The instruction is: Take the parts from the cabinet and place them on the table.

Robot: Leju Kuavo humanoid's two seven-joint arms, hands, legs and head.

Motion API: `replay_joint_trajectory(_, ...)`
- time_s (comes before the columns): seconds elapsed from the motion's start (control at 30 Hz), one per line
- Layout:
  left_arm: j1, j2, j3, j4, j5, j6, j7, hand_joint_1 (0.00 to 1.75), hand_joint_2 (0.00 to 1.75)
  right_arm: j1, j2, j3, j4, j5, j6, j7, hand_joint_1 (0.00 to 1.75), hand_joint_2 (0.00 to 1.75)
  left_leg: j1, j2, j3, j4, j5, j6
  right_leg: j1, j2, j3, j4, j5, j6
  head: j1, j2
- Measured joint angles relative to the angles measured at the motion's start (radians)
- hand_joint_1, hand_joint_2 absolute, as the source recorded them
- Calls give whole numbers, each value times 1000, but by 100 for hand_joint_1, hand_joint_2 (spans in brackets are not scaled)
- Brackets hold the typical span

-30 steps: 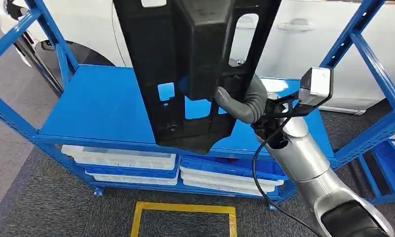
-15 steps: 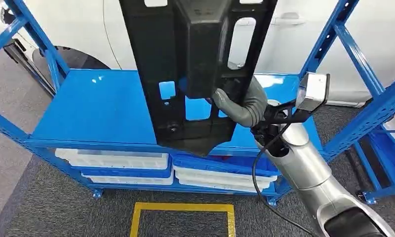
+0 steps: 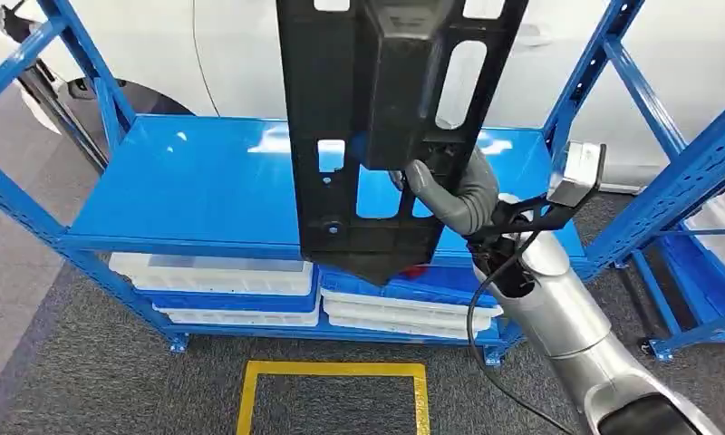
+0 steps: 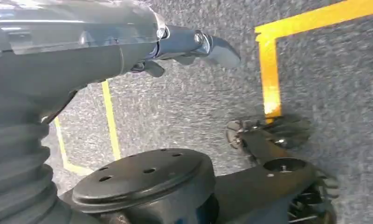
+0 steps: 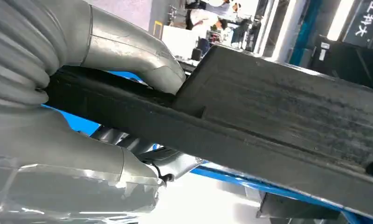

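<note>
Right hand clamped on black part, held upright above blue cabinet, left hand empty, fingers apart

we count one black part, two blue racks, four white trays, one yellow floor outline.

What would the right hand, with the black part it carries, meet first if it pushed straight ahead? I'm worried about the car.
Probably nothing soon: the right hand holds the black part over the blue shelf; the white car lies beyond, though depth is unclear.
</note>
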Motion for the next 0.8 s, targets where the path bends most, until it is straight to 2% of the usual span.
replay_joint_trajectory(0.03,1,0,0,0,0,0,0,0,175,3,1,-1,3,0,0,0,175,175,0,2,-14,1,9,0,-2,0,-19,72,-32,4,0,0)
replay_joint_trajectory(0.07,1,0,0,0,0,0,0,0,175,6,1,-1,5,0,0,0,175,175,0,3,-28,3,18,-1,-4,0,-21,106,-34,7,0,0)
replay_joint_trajectory(0.1,2,0,0,0,0,0,0,0,175,7,1,-2,7,0,0,0,175,175,0,3,-42,5,27,-4,-7,-2,1,93,-14,9,0,0)
replay_joint_trajectory(0.13,1,0,0,0,0,0,0,0,175,8,1,-2,9,0,0,0,175,175,1,3,-56,9,35,-6,-9,-4,44,38,18,11,0,0)
replay_joint_trajectory(0.17,1,-1,0,0,0,0,0,0,175,7,1,-3,9,0,0,0,175,175,3,3,-69,13,42,-10,-11,-6,101,-43,48,11,0,0)
replay_joint_trajectory(0.2,1,-1,0,0,0,0,0,0,175,6,1,-3,9,0,0,0,175,175,3,3,-79,18,49,-14,-13,-10,169,-138,61,12,0,0)
replay_joint_trajectory(0.23,0,-1,0,0,0,0,0,0,175,5,1,-4,9,0,0,0,175,175,-1,2,-87,22,54,-21,-10,-11,208,-207,27,8,0,0)
replay_joint_trajectory(0.27,-1,-1,0,0,0,-1,0,0,175,9,1,-4,9,0,0,-1,175,175,0,2,-84,18,63,-29,-3,-5,198,-195,49,-7,-1,0)
replay_joint_trajectory(0.3,-1,-1,0,0,0,-1,0,0,175,7,1,-5,10,-1,-3,0,175,175,0,1,-84,19,68,-34,-3,-5,197,-204,46,-10,-1,0)
replay_joint_trajectory(0.33,-1,-1,0,0,0,-2,0,0,175,7,1,-5,10,-1,-7,0,175,175,3,1,-86,16,78,-40,2,-4,192,-198,51,-17,-1,0)
replay_joint_trajectory(0.37,0,-1,0,0,0,-3,2,0,175,7,0,-6,10,-1,-13,2,175,175,1,0,-88,12,87,-48,1,-4,188,-203,61,-26,-1,0)
replay_joint_trajectory(0.4,1,-1,0,0,0,-3,4,0,175,7,-1,-7,12,-2,-18,2,175,175,5,-2,-93,19,72,-52,-6,-8,182,-210,76,-36,0,0)
replay_joint_trajectory(0.43,2,-1,0,0,0,-3,5,0,175,6,-2,-8,12,-2,-21,3,175,175,5,-3,-108,44,27,-54,-5,-9,170,-211,88,-43,-1,0)
replay_joint_trajectory(0.47,1,-1,1,0,0,-4,6,0,175,6,-2,-9,13,-2,-22,2,175,175,5,-3,-125,107,-44,-57,-4,-10,156,-211,100,-50,-1,0)
replay_joint_trajectory(0.5,0,0,1,0,0,-5,6,0,175,7,-2,-11,16,-2,-23,0,175,175,5,-3,-143,187,-103,-60,-1,-9,140,-211,113,-53,0,0)
replay_joint_trajectory(0.53,-2,0,1,0,0,-7,6,0,175,8,-2,-12,19,0,-23,-1,175,175,5,-5,-156,264,-141,-62,1,-9,124,-210,124,-54,-1,0)
replay_joint_trajectory(0.57,-4,1,1,0,0,-10,6,0,175,11,-2,-12,22,1,-23,-3,175,175,5,-5,-157,318,-152,-63,4,-9,109,-209,137,-54,-1,0)
replay_joint_trajectory(0.6,-3,1,1,0,0,-11,8,0,175,15,-2,-13,24,2,-22,-4,175,175,5,-5,-141,334,-135,-62,6,-9,92,-209,149,-53,-1,0)
replay_joint_trajectory(0.63,-1,1,1,0,0,-11,10,0,175,17,-2,-15,27,2,-22,-4,175,175,5,-5,-106,307,-102,-59,8,-7,75,-208,161,-52,-1,0)
replay_joint_trajectory(0.67,-1,1,1,0,0,-11,11,0,175,20,-2,-19,28,3,-22,-4,175,175,5,-5,-54,241,-69,-54,9,-6,59,-207,174,-50,-1,0)
replay_joint_trajectory(0.7,1,1,1,0,0,-11,13,0,175,21,-2,-22,28,3,-22,-4,175,175,5,-6,10,156,-55,-47,11,-4,46,-205,185,-48,-1,0)
replay_joint_trajectory(0.73,2,2,1,0,-1,-11,13,0,175,21,-2,-27,28,3,-22,-5,175,175,2,-10,75,59,-87,-39,11,-4,36,-203,195,-44,-1,0)
replay_joint_trajectory(0.77,3,2,1,0,-1,-12,13,0,175,20,-4,-32,28,3,-22,-5,175,175,-3,-12,108,-11,-108,-37,12,-5,30,-202,206,-37,0,0)
replay_joint_trajectory(0.8,5,2,1,0,-1,-12,13,0,175,21,-4,-34,28,5,-22,-5,175,175,-6,-12,95,4,-94,-34,10,-8,34,-210,216,-31,-1,0)
